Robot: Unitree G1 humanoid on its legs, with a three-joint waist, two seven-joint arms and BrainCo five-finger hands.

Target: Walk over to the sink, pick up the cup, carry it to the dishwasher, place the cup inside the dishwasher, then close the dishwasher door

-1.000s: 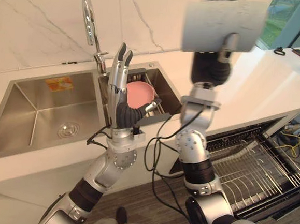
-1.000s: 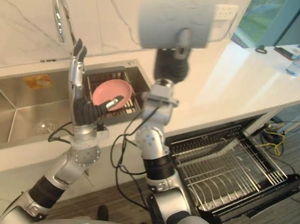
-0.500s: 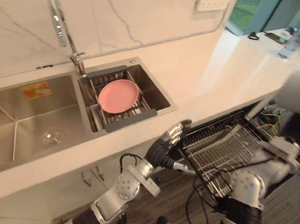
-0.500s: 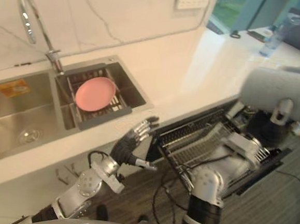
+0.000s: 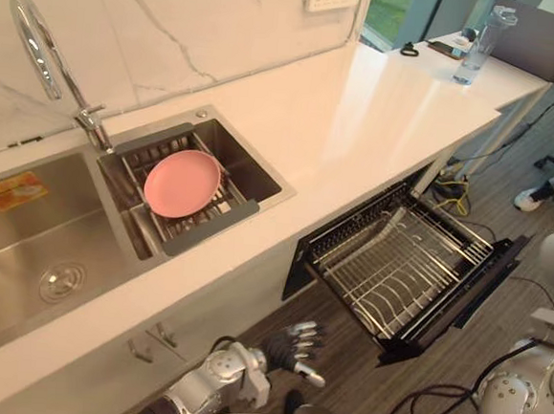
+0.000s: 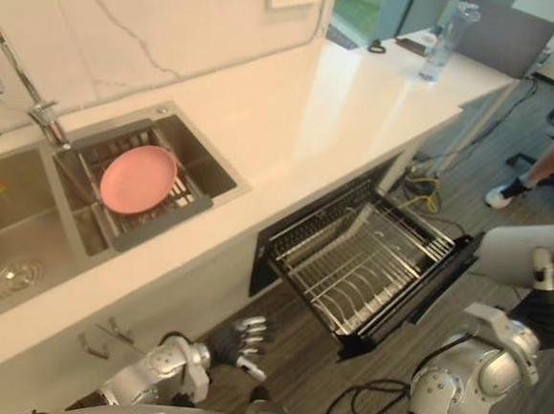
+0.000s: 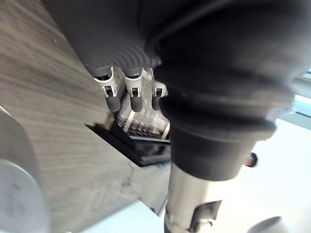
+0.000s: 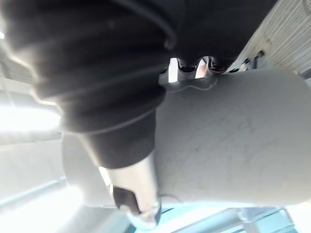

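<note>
Standing back from the white surface (image 5: 362,108), bare floor (image 5: 358,391) all round the open dishwasher (image 5: 491,272), rack pulled out past the surface's edge. Holding the plain grey cup (image 6: 518,257) over the floor, lying sideways, long way across, right hand (image 6: 542,269) fingers wrapped round it. Hanging low, left hand (image 5: 297,345), fingers loose.

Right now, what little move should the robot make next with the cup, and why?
Probably swing the right hand leftward and lower, toward the rack. That hand grips the cup well out to the right of the rack, not over it, and the rack is pulled out, ready to take it. The left hand hangs low, open.
</note>
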